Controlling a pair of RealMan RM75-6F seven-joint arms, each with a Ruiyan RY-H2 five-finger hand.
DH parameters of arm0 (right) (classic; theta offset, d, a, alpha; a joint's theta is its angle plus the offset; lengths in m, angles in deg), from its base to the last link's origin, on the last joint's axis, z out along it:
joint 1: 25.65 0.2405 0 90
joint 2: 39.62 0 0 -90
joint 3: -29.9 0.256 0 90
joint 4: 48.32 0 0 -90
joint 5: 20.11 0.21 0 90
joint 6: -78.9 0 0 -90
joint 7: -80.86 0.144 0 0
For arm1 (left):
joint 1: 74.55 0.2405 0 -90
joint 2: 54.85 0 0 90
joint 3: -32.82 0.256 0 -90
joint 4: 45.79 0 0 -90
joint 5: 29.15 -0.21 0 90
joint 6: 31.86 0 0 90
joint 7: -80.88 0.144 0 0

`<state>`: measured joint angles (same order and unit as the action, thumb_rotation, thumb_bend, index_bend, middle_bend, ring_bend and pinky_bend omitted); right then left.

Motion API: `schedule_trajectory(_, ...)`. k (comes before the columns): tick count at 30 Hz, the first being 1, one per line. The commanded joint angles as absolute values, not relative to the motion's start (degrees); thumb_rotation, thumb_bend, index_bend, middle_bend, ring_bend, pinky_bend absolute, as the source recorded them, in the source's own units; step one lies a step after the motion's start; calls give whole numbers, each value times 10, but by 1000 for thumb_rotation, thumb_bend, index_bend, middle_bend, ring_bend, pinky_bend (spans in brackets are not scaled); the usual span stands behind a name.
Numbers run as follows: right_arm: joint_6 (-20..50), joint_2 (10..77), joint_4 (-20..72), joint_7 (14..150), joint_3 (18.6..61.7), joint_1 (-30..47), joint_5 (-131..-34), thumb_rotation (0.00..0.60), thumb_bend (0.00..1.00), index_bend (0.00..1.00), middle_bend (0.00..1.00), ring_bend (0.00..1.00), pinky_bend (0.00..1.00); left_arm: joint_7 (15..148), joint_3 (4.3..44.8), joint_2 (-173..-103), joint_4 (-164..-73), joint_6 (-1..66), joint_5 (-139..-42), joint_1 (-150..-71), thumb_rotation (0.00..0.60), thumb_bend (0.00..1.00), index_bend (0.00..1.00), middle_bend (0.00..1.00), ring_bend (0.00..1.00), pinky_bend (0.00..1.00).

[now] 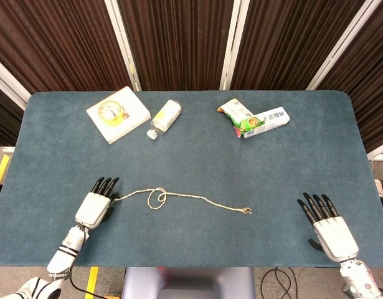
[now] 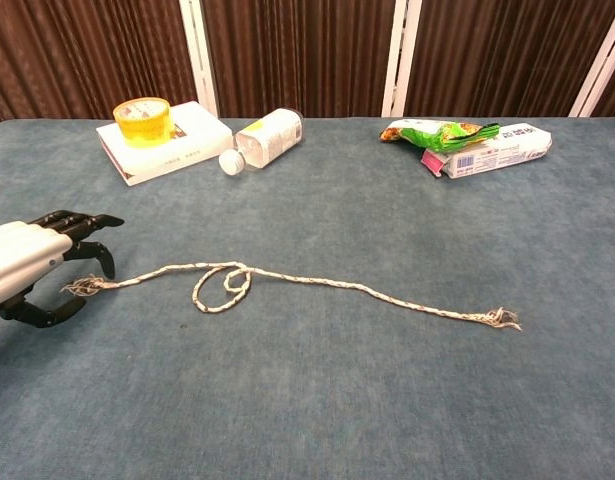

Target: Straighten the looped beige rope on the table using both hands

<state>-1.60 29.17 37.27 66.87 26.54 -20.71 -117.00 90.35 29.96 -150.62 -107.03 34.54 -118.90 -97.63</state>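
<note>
**Left hand at the frayed end, loop not yet undone**

Well, the beige rope (image 1: 179, 200) lies across the lower middle of the head view, running from a frayed tip at the left to another frayed tip at the lower right of centre. A small loop (image 2: 223, 283) sits about a third of the way along from its left end, and the strand beyond it trails rightward in a gentle sag.

The left hand (image 1: 98, 204) is low in the left part of the frame, palm down over the blue table (image 1: 191, 149), its dark fingers (image 2: 79, 220) arched just above the rope's left tip. In the chest view the thumb curls underneath, near the fraying, but the fingers are apart and I see no clamp on the strand; whether a fingertip touches the tip I cannot tell.

The right hand (image 1: 328, 225) shows at the lower right corner of the head view, fingers spread and holding nothing, well apart from the rope's right end. The chest view does not show it.

Along the top of the table sit a white box (image 2: 167, 139) with a yellow tape roll (image 2: 142, 119) on it, a toppled white bottle (image 2: 265, 137), a green snack bag (image 2: 439, 132) and a white carton (image 2: 492, 150) just beside it.
</note>
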Motion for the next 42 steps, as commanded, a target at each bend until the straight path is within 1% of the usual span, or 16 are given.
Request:
schedule_trajectory(1,-12,293,372,666,265,-206,-1167,600,212,0,0,0,0,901,296,-1517,-1053,344,-1182,-981,600,451,382,0,0,37)
schedule_trajectory(6,-12,294,372,667,269,-204,-1160,600,212,0,0,0,0,894,297,-1527,-1033,341,-1175,-988,600,450,401,0,0,50)
schedule_trajectory(11,-8,295,371,664,268,-202,-1157,600,213,0,0,0,0,891,297,-1540,-1011,345,-1171,-992,600,451,488,3,0,70)
schedule_trajectory(16,-10,296,370,662,267,-202,-1156,600,213,0,0,0,0,887,297,-1547,-997,349,-1168,-996,600,451,540,30,0,87)
schedule_trajectory(26,-7,299,370,657,267,-200,-1153,600,213,0,0,0,0,880,299,-1549,-989,348,-1161,-1002,600,450,588,48,0,93)
schedule_trajectory(31,3,316,356,655,272,-185,-1161,600,213,1,0,0,0,880,304,-1538,-997,359,-1166,-1001,600,451,603,51,0,93)
schedule_trajectory(33,11,327,357,653,275,-173,-1169,600,213,35,0,0,0,880,306,-1531,-1003,367,-1170,-999,600,451,604,51,0,93)
schedule_trajectory(34,12,333,358,652,278,-168,-1172,600,213,82,0,0,0,879,308,-1529,-1005,369,-1171,-998,600,451,605,51,0,93)
schedule_trajectory(36,20,355,360,646,286,-152,-1179,600,213,224,0,0,0,875,311,-1523,-1011,374,-1173,-995,600,451,609,52,0,93)
schedule_trajectory(37,29,363,363,640,289,-146,-1178,600,213,276,0,0,0,873,312,-1522,-1012,375,-1173,-995,600,451,610,52,0,93)
schedule_trajectory(39,60,379,375,626,294,-127,-1171,600,216,421,0,0,0,868,313,-1519,-1013,375,-1172,-994,600,451,610,53,0,93)
schedule_trajectory(41,93,396,389,604,301,-110,-1155,600,230,500,0,0,0,863,312,-1518,-1011,375,-1170,-994,600,451,610,52,0,92)
schedule_trajectory(42,103,404,393,593,305,-105,-1148,600,243,523,0,0,0,861,311,-1518,-1011,375,-1169,-994,600,452,611,52,0,92)
